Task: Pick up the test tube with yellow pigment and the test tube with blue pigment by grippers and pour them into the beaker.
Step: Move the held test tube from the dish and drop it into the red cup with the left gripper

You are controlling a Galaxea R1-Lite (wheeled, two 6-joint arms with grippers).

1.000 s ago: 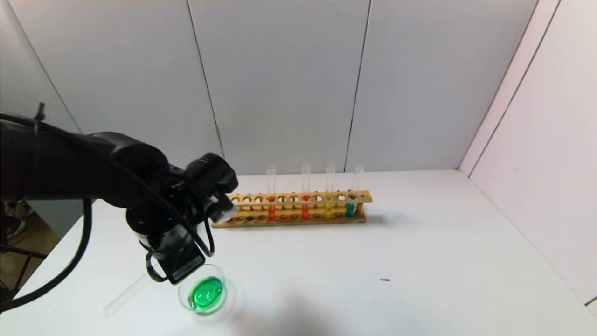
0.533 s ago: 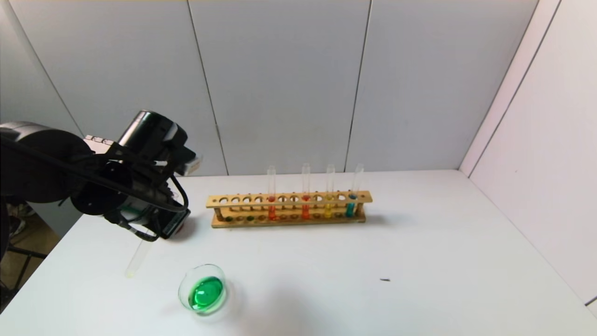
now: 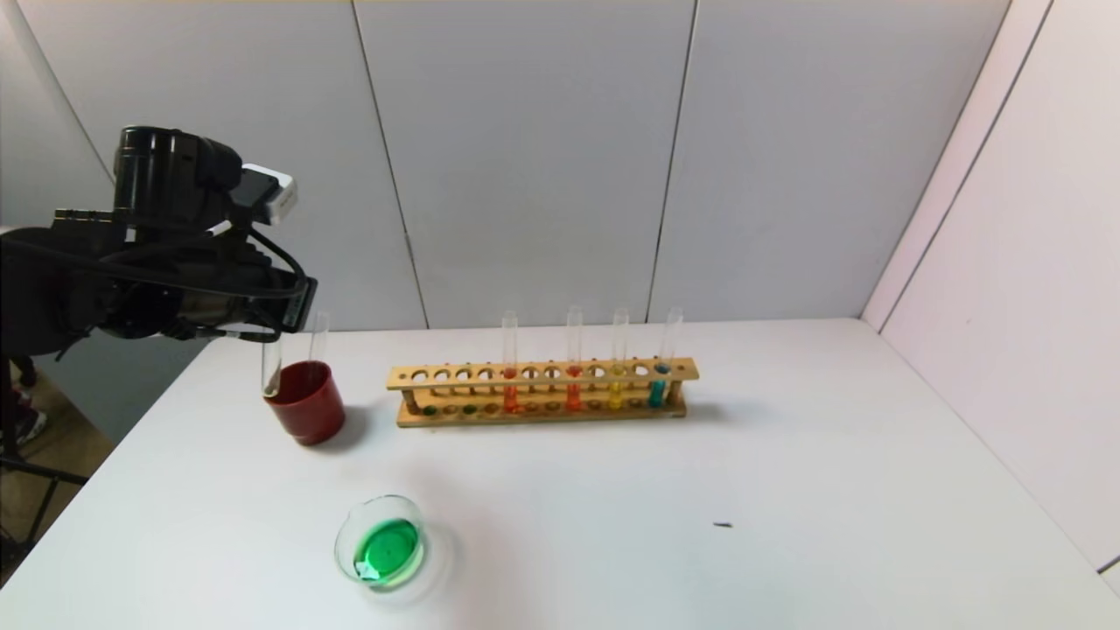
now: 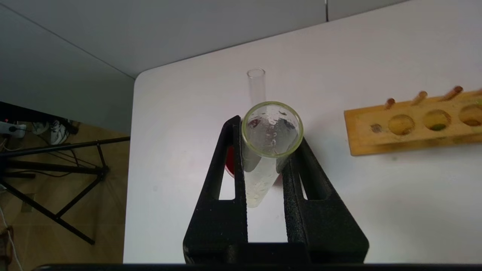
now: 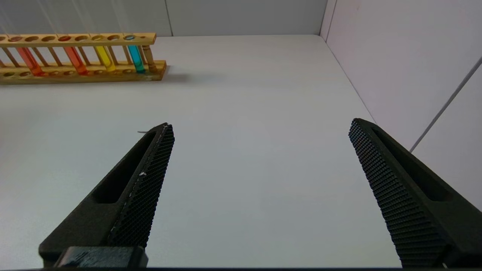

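The beaker (image 3: 382, 549), near left on the desk (image 3: 787, 490), already holds green liquid. The left hand (image 4: 268, 158) is clamped on an emptied tube (image 4: 268, 150) above the red cup (image 3: 305, 401), probably discarding it. The right hand (image 5: 260, 162) waits apart.

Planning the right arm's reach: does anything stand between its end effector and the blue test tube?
Nothing visible: only bare table lies between the open right end effector and the blue test tube in the wooden rack.
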